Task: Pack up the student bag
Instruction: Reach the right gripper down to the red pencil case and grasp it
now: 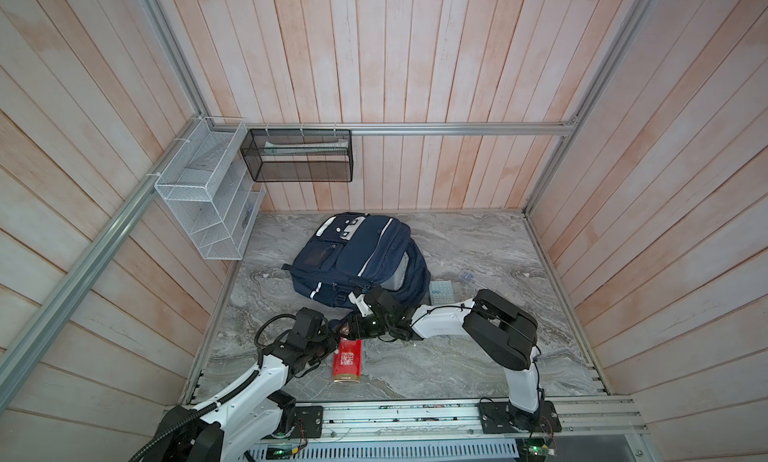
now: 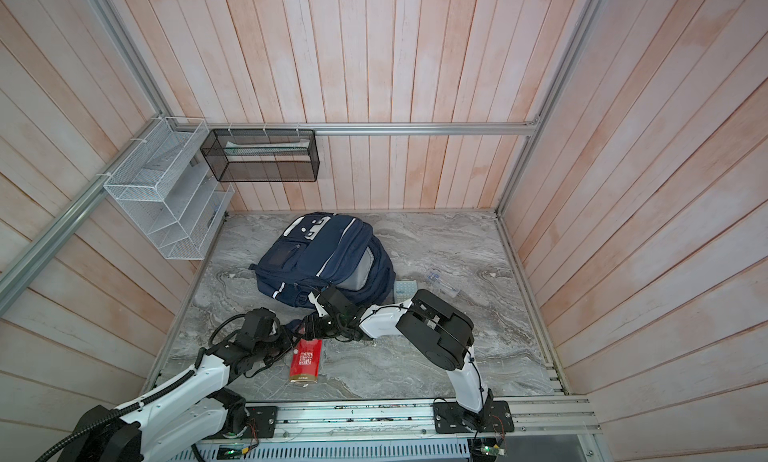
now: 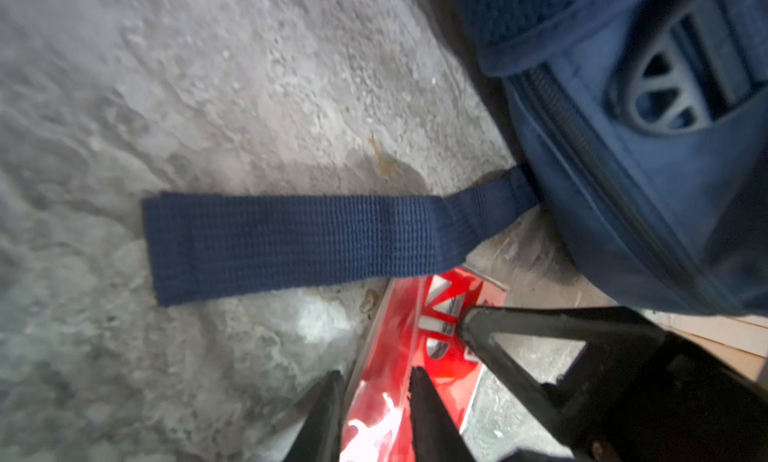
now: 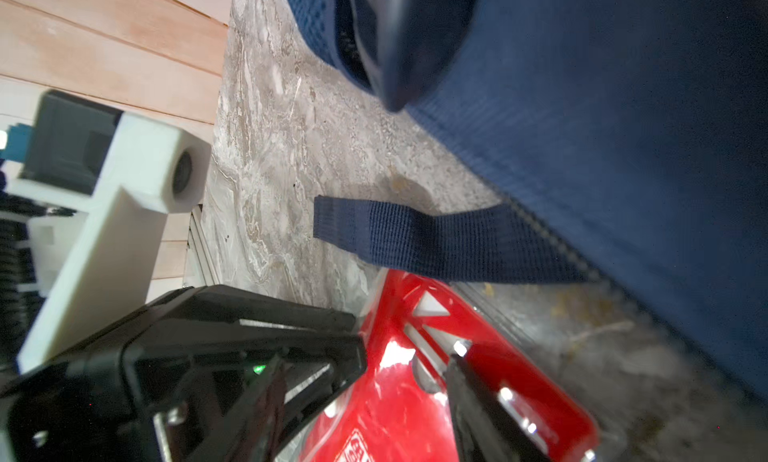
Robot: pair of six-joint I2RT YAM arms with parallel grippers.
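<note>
While left pincer [image 3: 376, 374] clamps the red book [image 1: 346, 362], right pincer [image 1: 350, 329] part open, a strap [image 3: 291, 243] off the student bag [image 1: 361, 256] overlaps it

Navy student bag [image 1: 365, 252], front-up, on tabletop [image 1: 478, 356]

I work in a lab booth: plank walls [image 1: 415, 64] boxed by aluminium framing [image 1: 457, 128], a marble-look desk [image 1: 478, 247], a white wire rack [image 1: 199, 206] and black mesh basket [image 1: 299, 158] zip-tied at ten o'clock, my arm bases [image 1: 519, 416] bolted to a rail [image 1: 395, 416] at six
</note>
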